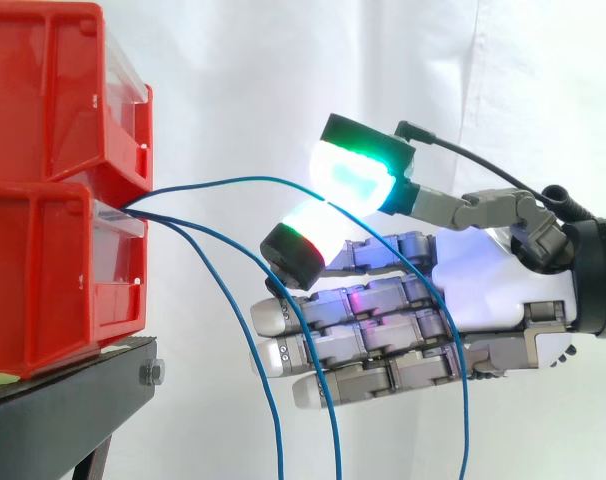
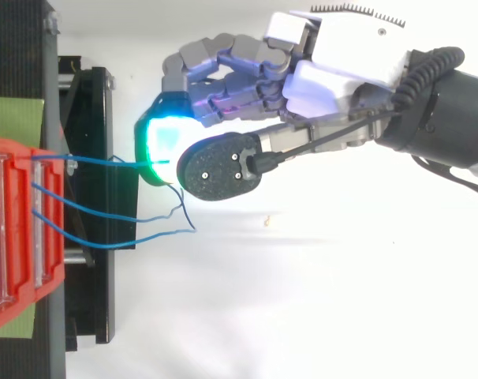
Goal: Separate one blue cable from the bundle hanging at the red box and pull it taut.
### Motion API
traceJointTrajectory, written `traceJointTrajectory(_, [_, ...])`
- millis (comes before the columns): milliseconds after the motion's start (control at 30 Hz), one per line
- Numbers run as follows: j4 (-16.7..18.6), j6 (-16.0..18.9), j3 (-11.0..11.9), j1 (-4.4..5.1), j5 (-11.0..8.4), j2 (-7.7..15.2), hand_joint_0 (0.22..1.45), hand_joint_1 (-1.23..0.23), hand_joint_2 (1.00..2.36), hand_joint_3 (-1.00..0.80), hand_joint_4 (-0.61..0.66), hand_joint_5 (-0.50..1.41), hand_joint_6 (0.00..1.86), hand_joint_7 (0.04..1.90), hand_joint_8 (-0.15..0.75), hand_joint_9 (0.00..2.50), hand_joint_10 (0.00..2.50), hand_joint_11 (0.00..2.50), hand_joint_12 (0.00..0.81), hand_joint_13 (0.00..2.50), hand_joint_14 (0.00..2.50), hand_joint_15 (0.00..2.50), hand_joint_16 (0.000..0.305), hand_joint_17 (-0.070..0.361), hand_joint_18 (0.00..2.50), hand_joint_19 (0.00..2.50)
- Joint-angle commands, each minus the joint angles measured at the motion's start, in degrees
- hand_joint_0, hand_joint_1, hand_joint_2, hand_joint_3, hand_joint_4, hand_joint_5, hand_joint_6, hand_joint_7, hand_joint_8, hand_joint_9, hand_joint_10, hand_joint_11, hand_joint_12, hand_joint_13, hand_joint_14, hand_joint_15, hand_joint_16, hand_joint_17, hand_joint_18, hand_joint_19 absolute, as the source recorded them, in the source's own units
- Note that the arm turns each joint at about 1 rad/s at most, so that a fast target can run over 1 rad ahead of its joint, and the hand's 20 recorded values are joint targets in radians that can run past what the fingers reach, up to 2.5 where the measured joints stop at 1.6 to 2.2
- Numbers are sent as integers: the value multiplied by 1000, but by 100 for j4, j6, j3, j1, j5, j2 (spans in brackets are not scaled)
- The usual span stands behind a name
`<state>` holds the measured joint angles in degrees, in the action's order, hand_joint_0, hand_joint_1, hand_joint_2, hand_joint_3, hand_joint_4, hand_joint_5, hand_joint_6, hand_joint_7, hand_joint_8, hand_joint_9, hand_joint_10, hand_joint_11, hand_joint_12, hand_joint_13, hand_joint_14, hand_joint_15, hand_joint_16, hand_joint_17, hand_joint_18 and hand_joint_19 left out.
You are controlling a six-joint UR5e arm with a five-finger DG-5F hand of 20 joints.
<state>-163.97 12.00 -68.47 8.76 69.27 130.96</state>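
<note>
Three cables (image 2: 97, 162), two bins (image 2: 56, 260), one stand (image 1: 63, 410), one hand (image 1: 473, 270).
Standing here I count three blue lines leaving the bins: the upper cable (image 1: 233, 179), the middle cable (image 1: 331, 420) and the lower cable (image 1: 273, 420). The red bins come to two, the top bin (image 1: 53, 90) stacked on the bottom bin (image 1: 43, 270), at the edge of the single black stand. One white curtain (image 1: 233, 80) hangs behind.

Bright, even light in both views; the white curtain (image 1: 233, 90) is nearly washed out w/ only faint fold shadows. The hand (image 1: 483, 285) has pads (image 1: 353, 175) glowing green-white, blooming at the edges. Top view: soft grey shadow band on the white surface (image 2: 302, 316), so light prob. comes from above.
</note>
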Motion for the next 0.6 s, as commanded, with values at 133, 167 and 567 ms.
traceJointTrajectory(133, [-100,119,0,21,-10,0,884,-852,1032,-98,42,-300,770,1116,117,438,16,626,118,414,5,141,5,12,201,49])
traceJointTrajectory(167, [-100,119,0,30,-19,0,887,-842,1033,-79,42,-300,773,1107,118,441,15,630,119,423,6,155,5,12,197,65])
traceJointTrajectory(567, [-100,119,0,74,-71,0,755,-771,1000,-500,83,-300,777,1066,161,591,15,745,159,619,9,216,9,20,460,0])
